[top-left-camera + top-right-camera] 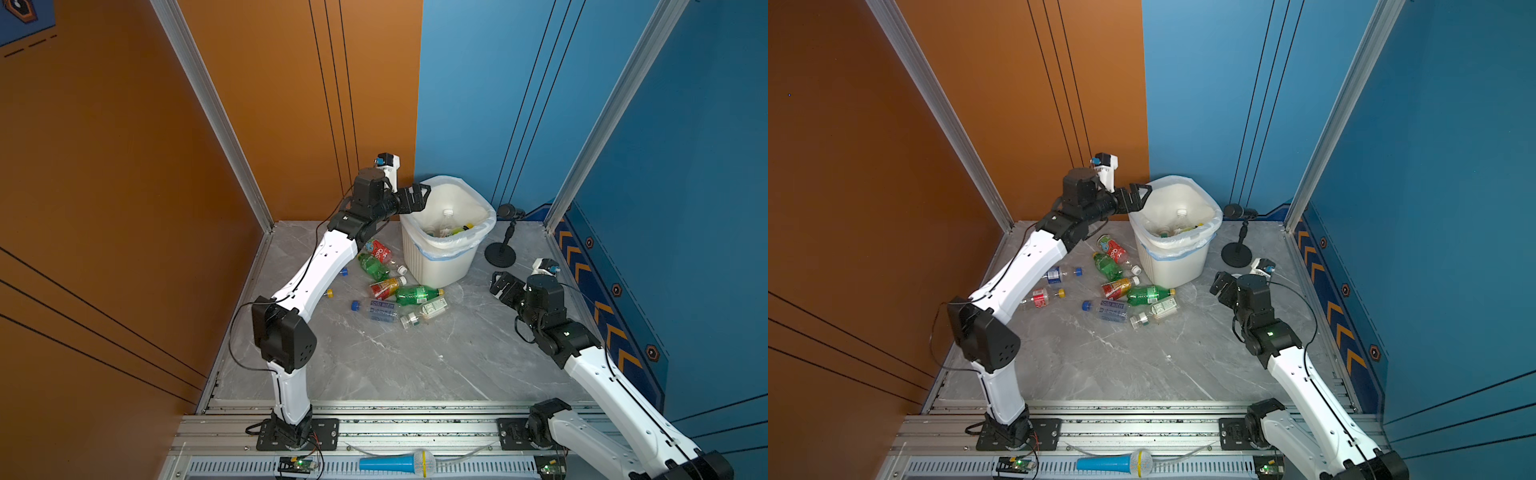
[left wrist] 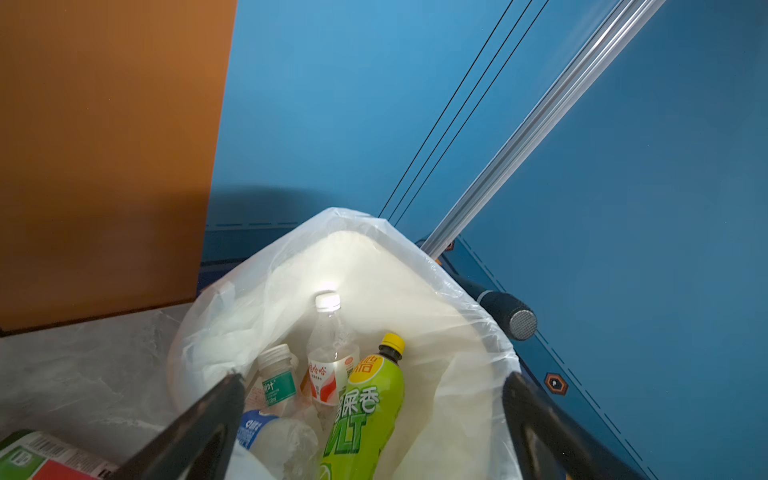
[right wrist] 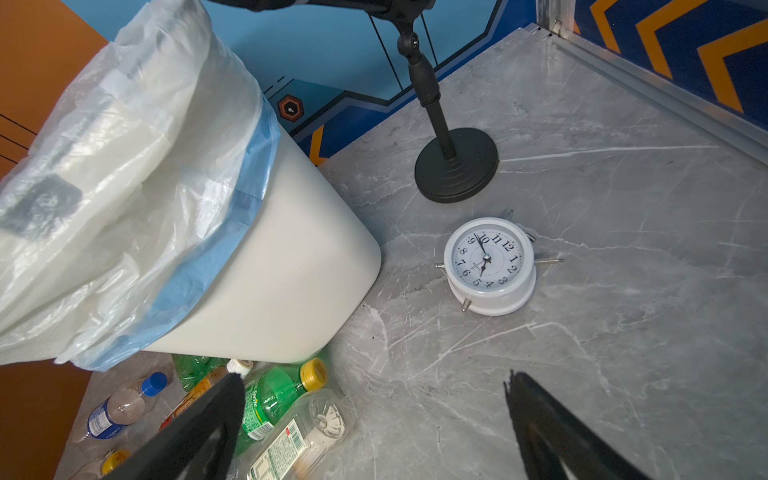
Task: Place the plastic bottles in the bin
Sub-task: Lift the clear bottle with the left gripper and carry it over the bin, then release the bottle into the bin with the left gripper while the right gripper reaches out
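The white bin [image 1: 440, 266] [image 1: 1175, 266], lined with a translucent bag, stands at the back of the grey floor. My left gripper [image 1: 417, 195] [image 2: 374, 380] hangs open over its left rim with nothing between the fingers. Below it, inside the bin [image 2: 415, 249], lie several plastic bottles, among them a green-labelled one with a yellow cap [image 2: 370, 411] and a clear one with a white cap [image 2: 332, 345]. Several more bottles lie on the floor left of and in front of the bin, such as a red one [image 1: 379, 251] and a green one [image 1: 417, 294]. My right gripper [image 1: 496, 282] [image 3: 374, 378] is open and empty, low, right of the bin.
A black round-based microphone stand [image 1: 500, 253] [image 3: 455, 166] stands right of the bin. A white alarm clock [image 3: 490, 266] lies on the floor near it, ahead of the right gripper. A blue cone-shaped toy [image 1: 395, 462] rests on the front rail. Walls close in the sides.
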Action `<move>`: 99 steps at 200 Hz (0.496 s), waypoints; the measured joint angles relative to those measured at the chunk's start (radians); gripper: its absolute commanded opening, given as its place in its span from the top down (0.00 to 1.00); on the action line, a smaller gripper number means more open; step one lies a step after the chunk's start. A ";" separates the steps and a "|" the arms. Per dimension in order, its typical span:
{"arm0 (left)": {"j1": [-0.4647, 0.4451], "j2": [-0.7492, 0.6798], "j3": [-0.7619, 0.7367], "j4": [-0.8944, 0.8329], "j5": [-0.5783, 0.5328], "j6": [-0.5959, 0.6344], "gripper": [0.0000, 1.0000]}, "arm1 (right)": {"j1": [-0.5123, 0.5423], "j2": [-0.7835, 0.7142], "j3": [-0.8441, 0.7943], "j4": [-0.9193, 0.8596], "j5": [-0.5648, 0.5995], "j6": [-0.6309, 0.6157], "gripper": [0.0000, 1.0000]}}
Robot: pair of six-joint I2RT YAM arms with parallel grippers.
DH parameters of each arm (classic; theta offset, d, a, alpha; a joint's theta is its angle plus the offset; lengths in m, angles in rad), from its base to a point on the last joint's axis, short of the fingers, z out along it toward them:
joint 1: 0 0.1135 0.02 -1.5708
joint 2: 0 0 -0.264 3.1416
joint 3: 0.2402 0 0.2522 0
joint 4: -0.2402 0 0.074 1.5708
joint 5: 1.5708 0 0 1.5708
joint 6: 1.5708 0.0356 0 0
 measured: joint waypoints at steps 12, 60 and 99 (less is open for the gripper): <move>0.003 -0.107 -0.138 0.058 -0.020 0.000 0.02 | 0.000 0.008 0.000 0.000 -0.003 0.010 0.00; 0.009 -0.468 -0.702 0.175 -0.126 -0.021 0.02 | 0.026 0.053 0.000 0.000 -0.022 0.060 0.00; 0.023 -0.660 -1.125 0.142 -0.209 -0.099 0.02 | 0.105 0.124 -0.004 0.010 -0.025 0.132 0.00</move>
